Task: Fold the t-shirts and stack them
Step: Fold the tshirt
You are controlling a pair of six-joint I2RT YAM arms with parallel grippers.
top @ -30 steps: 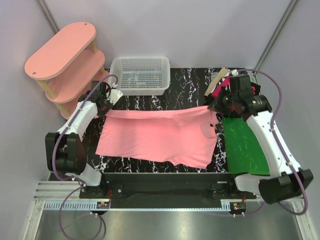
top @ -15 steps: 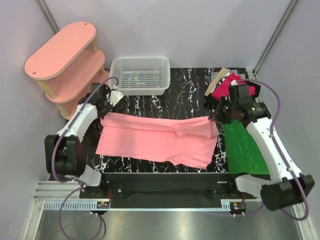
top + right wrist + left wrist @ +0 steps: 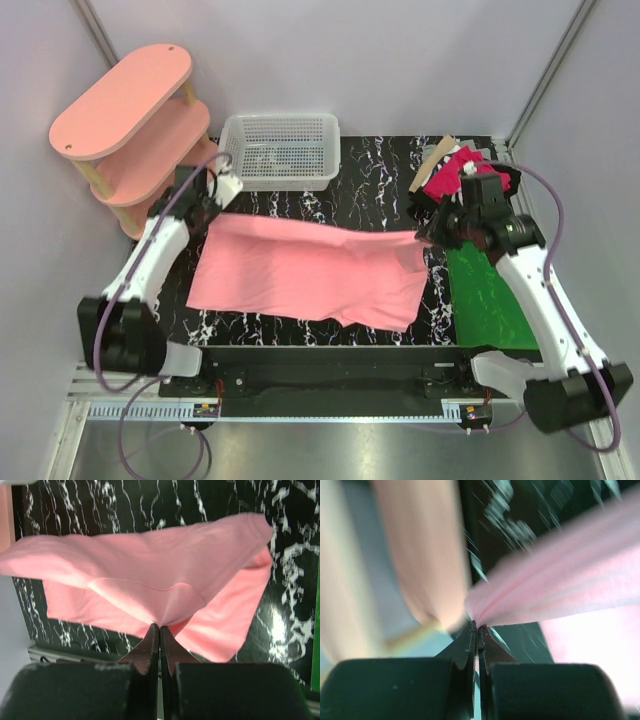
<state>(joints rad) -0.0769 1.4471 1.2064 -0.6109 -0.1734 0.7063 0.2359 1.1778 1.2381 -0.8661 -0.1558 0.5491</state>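
Note:
A salmon-pink t-shirt point(image 3: 310, 270) lies spread across the black marbled table point(image 3: 380, 180), its far edge lifted and stretched between both arms. At the cloth's far-left corner my left gripper point(image 3: 212, 212) is shut on it, the pinched pink folds point(image 3: 530, 595) fanning out from the closed tips point(image 3: 476, 626). My right gripper point(image 3: 428, 232) is shut on the far-right corner, and pink cloth point(image 3: 165, 590) hangs from its tips point(image 3: 159, 627). A crumpled magenta-red t-shirt point(image 3: 455, 167) lies at the back right, partly behind the right arm.
A white mesh basket point(image 3: 281, 150) stands at the back centre. The pale-pink oval shelf unit point(image 3: 125, 120) is at the back left, close to the left gripper. A glossy green mat point(image 3: 490, 295) lies along the right side under the right arm.
The right gripper has shifted a little and come down slightly with the shirt's far edge, leaving the folded-over strip much as it was. The left gripper has risen a little.

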